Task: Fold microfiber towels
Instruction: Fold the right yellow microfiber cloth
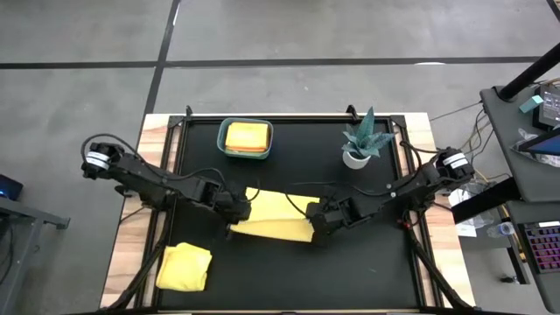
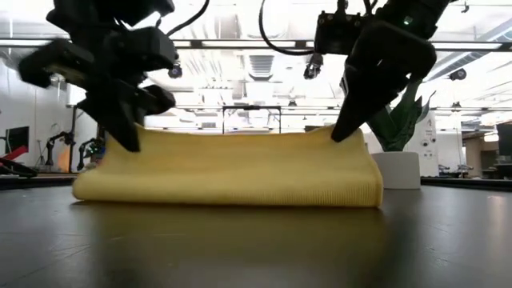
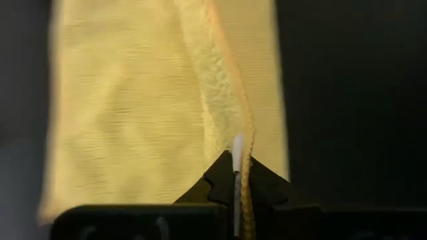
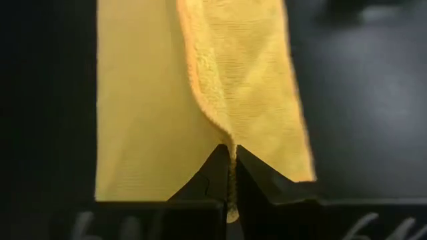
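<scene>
Now, mid-fold on the yellow towel [image 1: 276,214]!
Left claw [image 1: 238,210] and right claw [image 1: 317,219] each pinch an edge; next, lay it flat, then release.

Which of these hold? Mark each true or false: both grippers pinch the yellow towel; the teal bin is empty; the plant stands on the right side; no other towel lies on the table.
1. Both the left gripper and right gripper pinch the yellow towel: true.
2. The teal bin is empty: false, it holds folded cloth.
3. The potted plant stands on the right side: true.
4. No other towel lies out: false, a second yellow towel lies near the front left.
</scene>
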